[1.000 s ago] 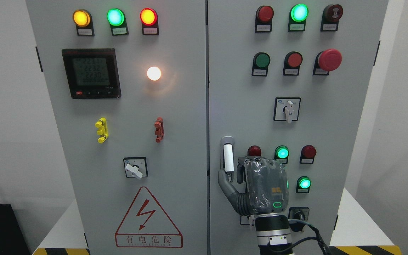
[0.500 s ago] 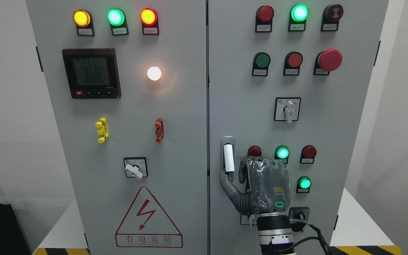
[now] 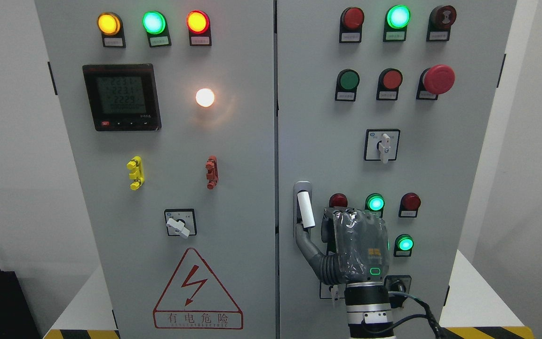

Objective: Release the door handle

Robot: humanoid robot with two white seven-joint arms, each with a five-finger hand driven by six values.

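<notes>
Right hand (image 3: 346, 245) stood just right of handle (image 3: 305, 207); thumb touched handle's lower end, fingers curled shut, gripping nothing. Handle white, tilted.

I count two cabinet doors (image 3: 233, 155), one door handle (image 3: 304, 209) just left of my fingers (image 3: 328, 227), and one right hand (image 3: 358, 247). Above them: three green lamps (image 3: 397, 17), one rotary switch (image 3: 382, 145), one meter (image 3: 122, 97), one red mushroom button (image 3: 438, 79). One warning triangle (image 3: 197, 292) sits lower left.
</notes>
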